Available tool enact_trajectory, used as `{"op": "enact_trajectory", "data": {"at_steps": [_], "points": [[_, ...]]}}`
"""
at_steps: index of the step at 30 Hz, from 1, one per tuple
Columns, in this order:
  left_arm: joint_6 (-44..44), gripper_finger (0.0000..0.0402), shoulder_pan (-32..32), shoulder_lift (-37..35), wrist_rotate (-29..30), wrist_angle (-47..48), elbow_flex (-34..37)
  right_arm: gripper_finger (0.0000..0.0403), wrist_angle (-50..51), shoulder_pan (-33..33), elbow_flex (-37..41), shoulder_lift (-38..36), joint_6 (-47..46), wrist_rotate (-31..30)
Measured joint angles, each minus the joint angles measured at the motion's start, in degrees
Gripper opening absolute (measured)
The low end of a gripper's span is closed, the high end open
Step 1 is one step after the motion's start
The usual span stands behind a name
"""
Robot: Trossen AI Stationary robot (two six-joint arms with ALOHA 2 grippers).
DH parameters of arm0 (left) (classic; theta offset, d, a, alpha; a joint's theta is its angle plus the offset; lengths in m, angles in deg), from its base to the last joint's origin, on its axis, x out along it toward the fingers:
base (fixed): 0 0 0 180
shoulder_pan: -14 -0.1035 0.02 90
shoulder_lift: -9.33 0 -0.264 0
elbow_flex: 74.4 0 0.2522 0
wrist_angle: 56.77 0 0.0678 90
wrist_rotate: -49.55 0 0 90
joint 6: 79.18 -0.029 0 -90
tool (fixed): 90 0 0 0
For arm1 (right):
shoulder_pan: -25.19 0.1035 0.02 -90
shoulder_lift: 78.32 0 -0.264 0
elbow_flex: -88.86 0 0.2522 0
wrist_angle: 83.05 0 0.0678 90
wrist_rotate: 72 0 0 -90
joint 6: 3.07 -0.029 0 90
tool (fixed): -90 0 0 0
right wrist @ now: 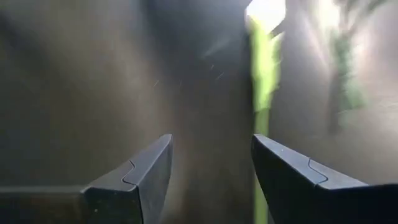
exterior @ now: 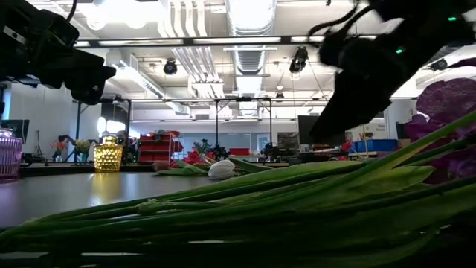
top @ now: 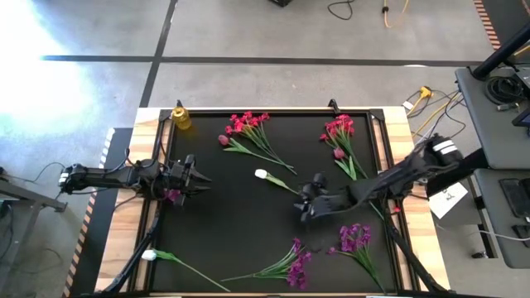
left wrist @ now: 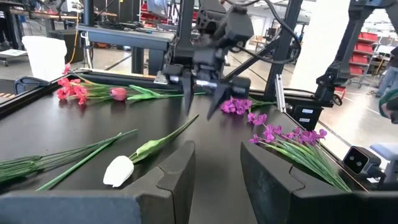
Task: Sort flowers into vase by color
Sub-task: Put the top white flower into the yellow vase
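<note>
The right gripper (top: 301,209), dark two-finger jaws parted and holding nothing, is hovering mid-mat. A white tulip on its thin green stem (top: 263,175) is lying toward its 11 o'clock, stem trailing back at the jaws. The left gripper (top: 201,179) is waiting farther off, part open, empty.

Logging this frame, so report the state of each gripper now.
Left gripper: open, holding nothing, at the table's left side.
Right gripper: open, empty, over a white tulip stem.
</note>
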Motion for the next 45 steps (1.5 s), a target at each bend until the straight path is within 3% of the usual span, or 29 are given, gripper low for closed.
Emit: {"op": "enact_trajectory", "data": {"at_steps": [6, 11, 20, 24, 33, 37, 41, 45], "points": [[-0.01, 0.0114, 0.0, 0.0, 0.0, 0.01, 0.0, 0.0203, 5.2, -5.19, -7.88, 8.94, 0.86, 6.19], [0.01, 0.0114, 0.0, 0.0, 0.0, 0.01, 0.01, 0.0182, 9.77, -8.07, -12.17, 14.03, 0.94, 6.84], [-2.08, 0.0114, 0.0, 0.02, 0.39, -4.14, 0.0, 0.0129, 21.34, -9.18, -20.02, 15.39, 1.61, 6.61], [-0.02, 0.0114, 0.02, 0.03, 0.42, -11.45, 0.01, 0.0124, 21.94, -10.72, -20.56, 15.21, 4.29, 3.53], [1.6, 0.0114, 0.09, 0.45, 0.13, -21.0, -0.02, 0.0138, 19.22, -15.4, -18.53, 18.22, 3.83, 4.44], [4.08, 0.0114, 0.17, 2.74, 0.12, -22.6, -0.01, 0.0102, 17.32, -15.29, -18.36, 18.24, 4.0, 3.35], [5.29, 0.0114, 0.51, 8.34, 0.13, -28.31, 0.0, 0.0031, 14.38, -15.36, -18.38, 18.18, 4.28, 2.58], [6.04, 0.0114, 1.5, 16.41, 0.15, -33.09, 0.0, 0.0016, 10.82, -14.75, -18.43, 16.9, 5.1, 0.84]]}}
